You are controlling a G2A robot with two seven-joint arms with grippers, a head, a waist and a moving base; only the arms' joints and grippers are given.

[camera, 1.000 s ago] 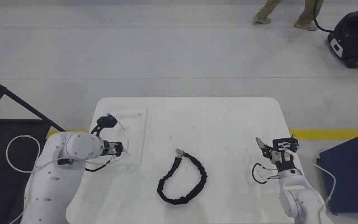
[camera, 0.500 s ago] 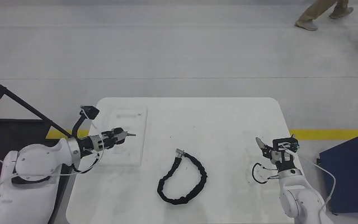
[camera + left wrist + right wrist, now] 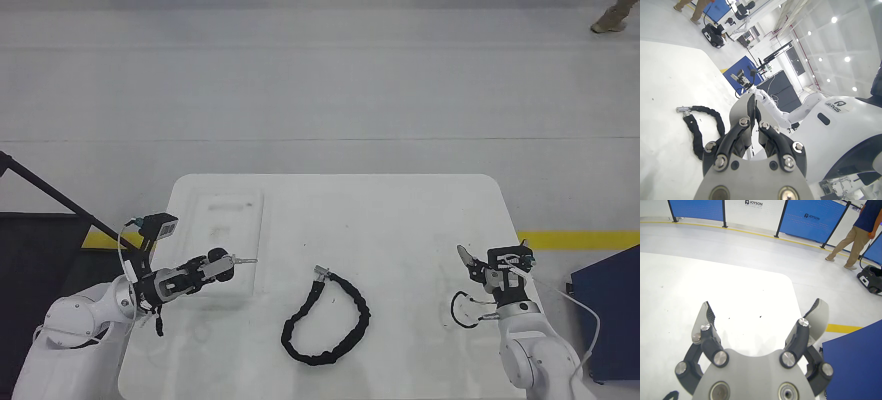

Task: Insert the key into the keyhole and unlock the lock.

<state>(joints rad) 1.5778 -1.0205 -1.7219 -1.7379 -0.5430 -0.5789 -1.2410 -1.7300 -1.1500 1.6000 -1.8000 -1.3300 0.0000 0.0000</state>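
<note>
A black fabric-sleeved chain lock [image 3: 330,322] lies looped in the middle of the white table, its metal end [image 3: 320,270] pointing left. My left gripper [image 3: 226,263] is left of that end, over the edge of a white tray [image 3: 240,215]. It is shut on the key [image 3: 245,260], whose thin silver blade sticks out toward the lock. In the left wrist view the fingers [image 3: 752,98] are pressed together, with the lock [image 3: 694,123] and its metal end [image 3: 680,109] off to their left. My right gripper [image 3: 490,262] [image 3: 762,306] hangs open near the table's right edge, holding nothing.
The flat white tray sits at the table's back left. A blue cabinet [image 3: 605,300] stands off the right side of the table. The table's right edge [image 3: 795,291] lies close beside the right gripper.
My left arm has risen over the tray and stretched rightward, bringing the key closer to the lock's metal end. The right arm and the lock have not moved.
</note>
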